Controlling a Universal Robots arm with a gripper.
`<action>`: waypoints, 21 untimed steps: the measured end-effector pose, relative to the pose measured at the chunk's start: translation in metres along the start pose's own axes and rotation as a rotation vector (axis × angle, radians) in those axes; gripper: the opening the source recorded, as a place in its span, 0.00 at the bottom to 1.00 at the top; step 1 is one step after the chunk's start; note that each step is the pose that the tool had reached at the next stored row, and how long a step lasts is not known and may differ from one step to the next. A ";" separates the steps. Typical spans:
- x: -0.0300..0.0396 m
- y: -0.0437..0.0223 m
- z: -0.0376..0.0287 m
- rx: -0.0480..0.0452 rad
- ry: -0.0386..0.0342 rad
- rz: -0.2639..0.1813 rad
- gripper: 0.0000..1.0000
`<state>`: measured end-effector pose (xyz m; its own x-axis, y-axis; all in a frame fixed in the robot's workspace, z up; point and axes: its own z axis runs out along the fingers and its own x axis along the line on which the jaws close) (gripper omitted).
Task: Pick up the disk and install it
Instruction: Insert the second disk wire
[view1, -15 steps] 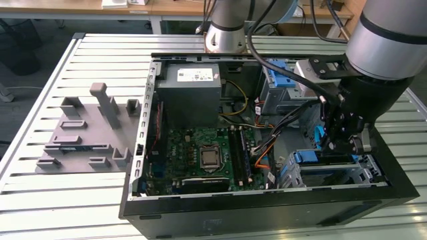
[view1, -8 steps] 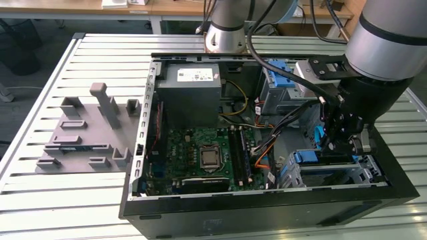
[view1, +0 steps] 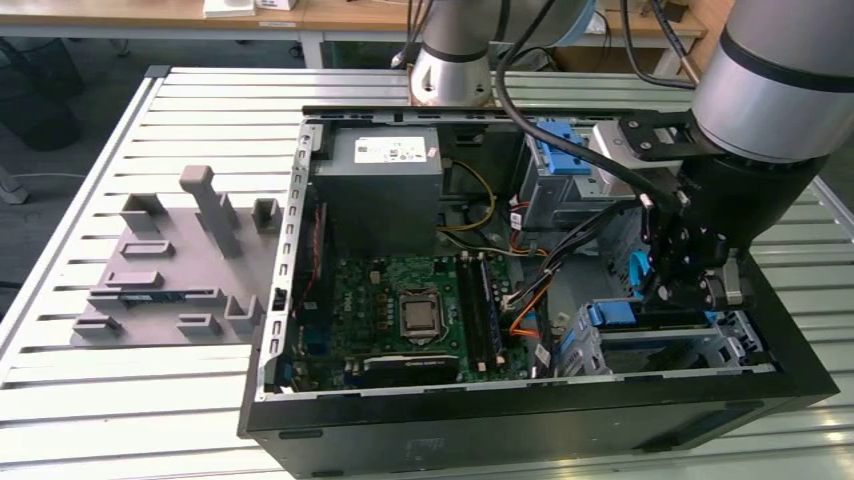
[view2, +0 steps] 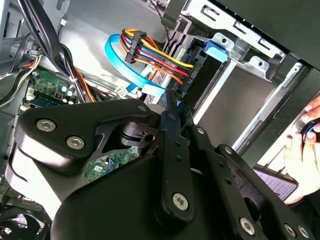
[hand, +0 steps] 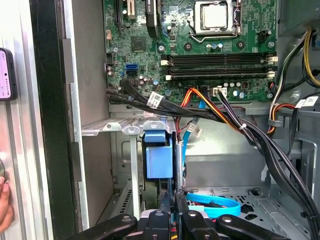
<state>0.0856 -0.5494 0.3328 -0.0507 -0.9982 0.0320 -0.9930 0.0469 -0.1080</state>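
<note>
Grey fixture tray (view1: 160, 275) near table (view1: 80, 390) left edge, well apart from the work; open computer case (view1: 534, 425) fills table centre to right edge; claw (view1: 674, 285) low inside case at its right wall, beside drive cage (view1: 667, 345); first wrist view: fingers (hand: 178, 197) together, clamped on edge of disk (hand: 159, 162) in blue bracket, standing on edge by cage (hand: 125, 131); risk: cable bundle (hand: 220, 117) and blue data cable (hand: 215, 205) lie close, could snag or pinch; tilt would jam disk on cage rail

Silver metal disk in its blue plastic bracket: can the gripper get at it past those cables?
Probably yes. The gripper sits right beside the bracketed disk, and the black and orange cable bundle runs past farther off, not between them.
</note>
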 end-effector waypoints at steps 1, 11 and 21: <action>0.0000 -0.0001 0.0000 0.0000 0.0000 0.000 0.16; 0.0015 -0.0003 0.0006 0.0003 -0.0007 -0.008 0.16; 0.0016 -0.0008 0.0031 0.0002 -0.0007 -0.008 0.16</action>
<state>0.0866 -0.5512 0.3299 -0.0428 -0.9986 0.0321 -0.9934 0.0391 -0.1080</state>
